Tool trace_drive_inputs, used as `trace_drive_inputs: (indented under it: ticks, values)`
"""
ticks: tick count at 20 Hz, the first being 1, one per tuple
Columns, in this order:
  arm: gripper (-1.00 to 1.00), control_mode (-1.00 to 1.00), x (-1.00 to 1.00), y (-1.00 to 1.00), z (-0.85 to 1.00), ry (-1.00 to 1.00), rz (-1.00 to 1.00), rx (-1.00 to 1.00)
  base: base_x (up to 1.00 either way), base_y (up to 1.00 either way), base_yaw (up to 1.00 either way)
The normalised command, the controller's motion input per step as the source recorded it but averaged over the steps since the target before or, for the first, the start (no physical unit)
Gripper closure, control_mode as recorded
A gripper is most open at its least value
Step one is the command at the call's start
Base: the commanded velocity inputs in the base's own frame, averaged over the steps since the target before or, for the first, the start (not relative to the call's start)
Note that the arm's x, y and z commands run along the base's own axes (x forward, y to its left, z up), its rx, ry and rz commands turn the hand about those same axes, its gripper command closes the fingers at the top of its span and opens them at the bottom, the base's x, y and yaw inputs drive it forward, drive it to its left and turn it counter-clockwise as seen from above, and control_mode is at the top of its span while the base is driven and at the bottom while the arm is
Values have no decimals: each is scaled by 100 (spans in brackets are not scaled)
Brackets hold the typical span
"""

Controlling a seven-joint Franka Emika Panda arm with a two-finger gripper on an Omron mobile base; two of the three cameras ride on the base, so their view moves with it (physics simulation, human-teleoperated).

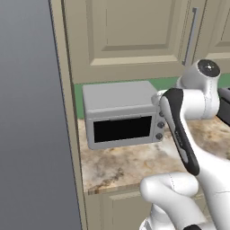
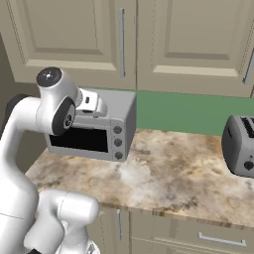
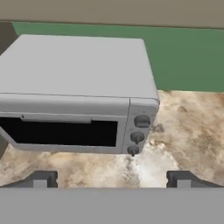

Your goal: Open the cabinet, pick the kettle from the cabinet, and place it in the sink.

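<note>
I'm raising the wide-open end effector [image 3: 111, 178] toward the cabinet [image 2: 74, 39] handle [image 2: 121, 42], upper centre, approaching squarely.

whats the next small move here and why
Probably lift the open gripper toward the cabinet's bar handle. The cabinet door is shut, and the hand is facing the toaster oven on the counter below it.
</note>
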Motion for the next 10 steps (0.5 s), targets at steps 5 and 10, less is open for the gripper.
trace_drive_inputs:
  ticks: [5,10]
  values:
    - [-100,-100,-14,-32,24,-16,-4,-11,0,0,0]
    - [-100,-100,-10,-35,26,-8,-3,-1,0,0,0]
